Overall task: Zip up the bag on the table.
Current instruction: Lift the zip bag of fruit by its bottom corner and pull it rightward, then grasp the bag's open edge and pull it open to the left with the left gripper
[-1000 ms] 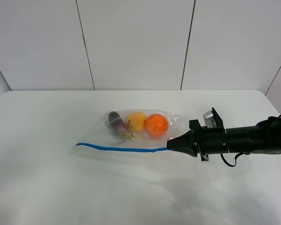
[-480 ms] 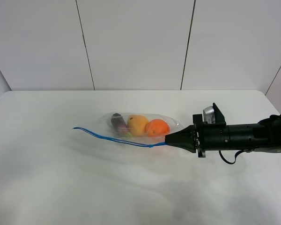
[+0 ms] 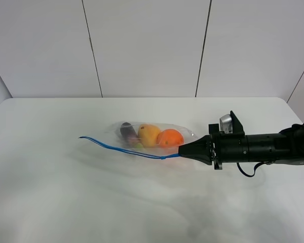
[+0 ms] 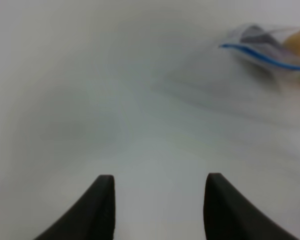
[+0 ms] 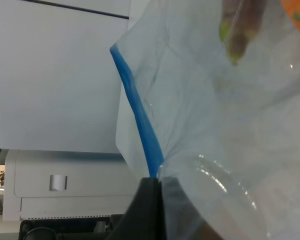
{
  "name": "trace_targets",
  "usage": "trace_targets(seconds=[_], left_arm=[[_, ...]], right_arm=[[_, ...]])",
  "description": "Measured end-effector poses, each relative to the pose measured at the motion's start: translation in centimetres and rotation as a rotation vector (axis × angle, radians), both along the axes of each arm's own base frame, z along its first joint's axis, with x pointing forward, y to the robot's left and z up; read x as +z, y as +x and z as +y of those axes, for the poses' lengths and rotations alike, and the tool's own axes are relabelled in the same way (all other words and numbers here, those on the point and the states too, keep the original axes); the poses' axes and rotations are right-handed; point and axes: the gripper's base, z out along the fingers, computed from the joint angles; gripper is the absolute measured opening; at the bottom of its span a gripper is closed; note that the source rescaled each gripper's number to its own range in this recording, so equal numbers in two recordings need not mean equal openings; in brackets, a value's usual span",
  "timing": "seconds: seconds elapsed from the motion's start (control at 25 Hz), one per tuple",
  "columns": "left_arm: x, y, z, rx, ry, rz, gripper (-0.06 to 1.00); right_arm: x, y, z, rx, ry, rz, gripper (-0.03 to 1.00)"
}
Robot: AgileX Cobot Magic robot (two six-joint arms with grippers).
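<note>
The clear bag (image 3: 152, 132) lies mid-table (image 3: 66, 192) holding an orange (image 3: 171, 137), a yellow fruit (image 3: 148, 134) and a purple eggplant (image 3: 127, 131). Its blue zip strip (image 3: 126, 149) runs along the near edge, lifted off the table. My right gripper (image 3: 181, 150) is shut on the strip's right end. The right wrist view shows the strip (image 5: 137, 115) running into my closed gripper (image 5: 157, 185), beside the crinkled bag wall (image 5: 215, 100). My left gripper (image 4: 157, 200) is open and empty over bare table, with the bag (image 4: 270, 45) far off. It is out of the exterior high view.
The right arm (image 3: 263, 148) reaches in low from the right edge, level with the bag. A white panelled wall (image 3: 147, 45) stands behind the table's far edge.
Over the last second my right gripper rose slightly with the zip end. The strip lifted off the table and the bag tipped. Neither my right gripper nor the bag has moved in the last half second.
</note>
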Motion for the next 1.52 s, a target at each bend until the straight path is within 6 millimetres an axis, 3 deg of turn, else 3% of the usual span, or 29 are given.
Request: trace_targets(seconds=[0.28,0.52,0.72,0.92,1.24,1.52], left_arm=[[2.4,2.0,0.2,0.003,-0.008,-0.013,0.78],[4.6,6.3,0.8,0.017,-0.020,0.016,0.78],[5.3,10.5,1.3,0.022,-0.023,0.073,0.78],[4.6,14.7,1.8,0.027,-0.015,0.126,0.78],[1.9,20.1,2.5,0.016,0.006,0.237,0.78],[0.5,21.9,2.3,-0.011,0.005,0.286,0.78]], right_arm=[[0.0,0.0,0.0,0.000,0.000,-0.001,0.00],[0.0,0.0,0.0,0.001,0.000,-0.002,0.00],[0.0,0.0,0.0,0.005,-0.003,-0.014,0.00],[0.0,0.0,0.0,0.006,-0.004,-0.017,0.00],[0.0,0.0,0.0,0.007,-0.012,-0.020,0.00],[-0.3,0.0,-0.1,0.012,-0.044,-0.020,0.00]])
